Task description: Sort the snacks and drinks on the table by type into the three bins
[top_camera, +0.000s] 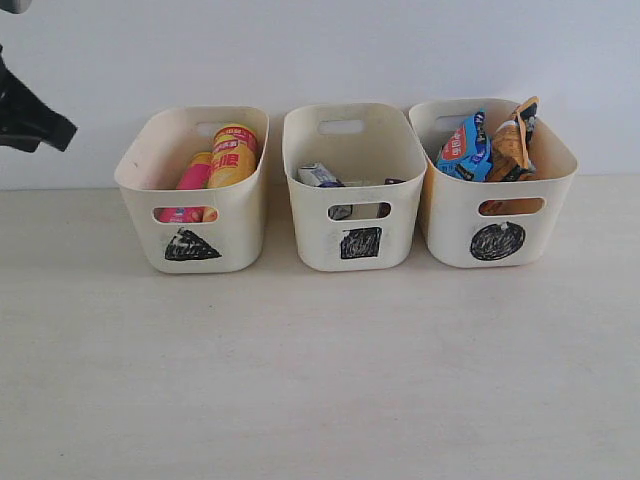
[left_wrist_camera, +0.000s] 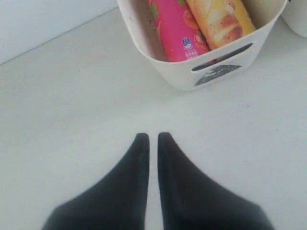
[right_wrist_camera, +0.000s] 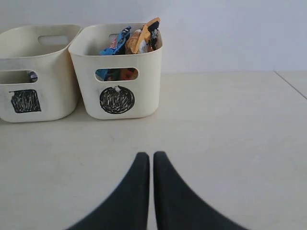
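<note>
The pale surface [top_camera: 320, 380] fills the near half of the exterior view, and three cream bins stand in a row along its far edge, close beside each other. The triangle bin [top_camera: 245, 225] is on the left, the square bin [top_camera: 310, 235] in the middle and the circle bin [top_camera: 450, 215] on the right. A dark piece of the left gripper juts in at the far left and is cut off by the frame, and the right gripper doesn't show in that view. In the wrist views the left gripper [left_wrist_camera: 152, 139] is closed on nothing above bare surface near the triangle bin, and the right gripper [right_wrist_camera: 151, 157] is likewise closed and empty, facing the circle bin. The yellow tube [top_camera: 233, 155] and the pink tube [top_camera: 193, 175] lean side by side in the triangle bin, their lower ends hidden behind its wall. The blue bag [top_camera: 462, 148] and the orange bag [top_camera: 512, 145] stick up out of the circle bin, their lower parts showing only through the handle cut-out. In the square bin, the blue-and-white carton [top_camera: 318, 176] shows just one corner above the rim. The dark purple carton [right_wrist_camera: 32, 76] is only a dark sliver behind the handle cut-out, too little to make out how it lies.
</note>
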`<state>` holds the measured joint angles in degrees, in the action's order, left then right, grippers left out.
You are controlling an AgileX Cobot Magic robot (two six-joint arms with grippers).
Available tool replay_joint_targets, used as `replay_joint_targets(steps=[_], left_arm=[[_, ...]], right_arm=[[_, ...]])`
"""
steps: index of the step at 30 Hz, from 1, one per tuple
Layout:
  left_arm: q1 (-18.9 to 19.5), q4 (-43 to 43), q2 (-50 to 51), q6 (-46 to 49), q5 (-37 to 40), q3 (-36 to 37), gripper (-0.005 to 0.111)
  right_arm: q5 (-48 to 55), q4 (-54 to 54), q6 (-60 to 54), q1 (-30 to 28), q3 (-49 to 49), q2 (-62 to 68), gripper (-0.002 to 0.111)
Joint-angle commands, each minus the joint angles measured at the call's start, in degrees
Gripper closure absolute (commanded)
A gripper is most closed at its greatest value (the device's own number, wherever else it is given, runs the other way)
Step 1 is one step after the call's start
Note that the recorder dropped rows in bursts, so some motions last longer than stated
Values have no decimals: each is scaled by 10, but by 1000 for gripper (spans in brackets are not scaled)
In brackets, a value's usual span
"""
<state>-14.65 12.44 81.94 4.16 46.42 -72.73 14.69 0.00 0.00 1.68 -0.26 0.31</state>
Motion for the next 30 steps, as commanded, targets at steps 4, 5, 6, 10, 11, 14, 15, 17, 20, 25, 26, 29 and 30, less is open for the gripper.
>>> replay_joint_targets(steps=[4, 5, 6, 10, 11, 14, 15, 17, 20, 25, 26, 29, 30], left_arm=[[1, -45, -123, -9, -7, 107, 103], [1, -50, -140, -9, -14, 121, 103], [1, -56, -156, -9, -17, 134, 103], [1, -75, -217, -9, -21, 175, 103], [1, -75, -230, -9, -18, 185, 103], [1, -89, -281, -9, -12, 207, 103], [1, -99, -294, -9, -2, 211, 103], [1, -121, -325, -19, 20, 215, 103], [1, -132, -359, -27, 45, 215, 103], [1, -133, -397, -33, 28, 228, 103], [1, -133, -402, -33, 17, 231, 103], [1, -133, -413, -33, -16, 245, 103], [1, -133, -416, -33, -27, 250, 103]], right_arm=[[-16, 0, 0, 1, 3, -3, 108], [-16, 0, 0, 1, 3, -3, 108], [-16, 0, 0, 1, 3, -3, 108], [-16, 0, 0, 1, 3, -3, 108], [-16, 0, 0, 1, 3, -3, 108], [-16, 0, 0, 1, 3, -3, 108], [-16, 0, 0, 1, 3, -3, 108], [-16, 0, 0, 1, 3, -3, 108], [-16, 0, 0, 1, 3, -3, 108], [-16, 0, 0, 1, 3, -3, 108], [-16, 0, 0, 1, 3, -3, 108], [-16, 0, 0, 1, 3, -3, 108], [-16, 0, 0, 1, 3, -3, 108]])
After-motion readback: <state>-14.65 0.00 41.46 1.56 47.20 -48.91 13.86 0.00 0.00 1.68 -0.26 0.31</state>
